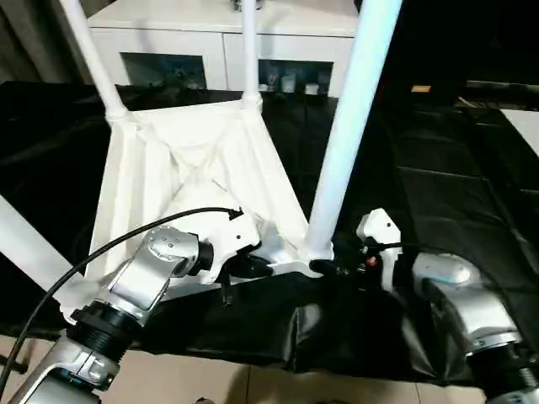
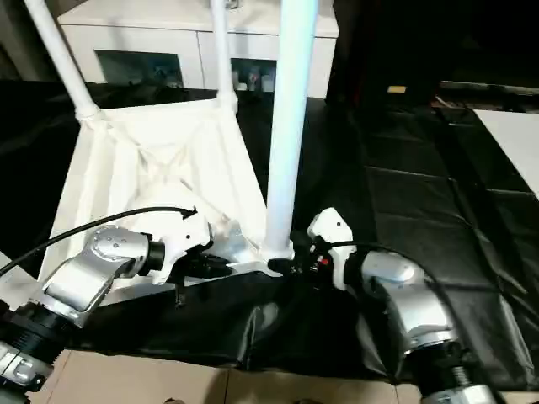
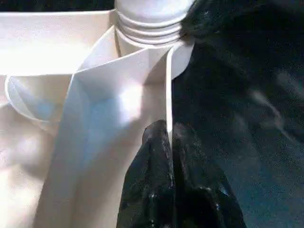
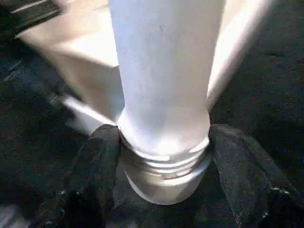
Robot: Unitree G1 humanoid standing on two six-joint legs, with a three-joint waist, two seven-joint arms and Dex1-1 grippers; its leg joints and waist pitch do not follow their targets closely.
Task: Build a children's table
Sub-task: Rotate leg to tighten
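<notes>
The white table top (image 1: 194, 168) lies upside down on black cloth, ribbed underside up, with several round white legs standing up from its corners. My left gripper (image 3: 168, 130) is shut on the thin rim of the top, close to the near right corner (image 1: 253, 268). The near right leg (image 1: 354, 109) rises from that corner, and its threaded base (image 4: 164, 166) sits between my right gripper's fingers (image 4: 102, 156). The right gripper (image 1: 333, 268) is shut on that base, one finger on each side. Further legs stand at the far left (image 1: 93, 59) and the far right (image 1: 249, 50).
A white cabinet (image 1: 219, 42) with glass-fronted compartments stands behind the table top. Black cloth (image 1: 438, 194) covers the work surface, with its front edge hanging near my forearms. A white panel (image 1: 524, 122) shows at the far right. A black cable (image 1: 126, 240) arcs over my left wrist.
</notes>
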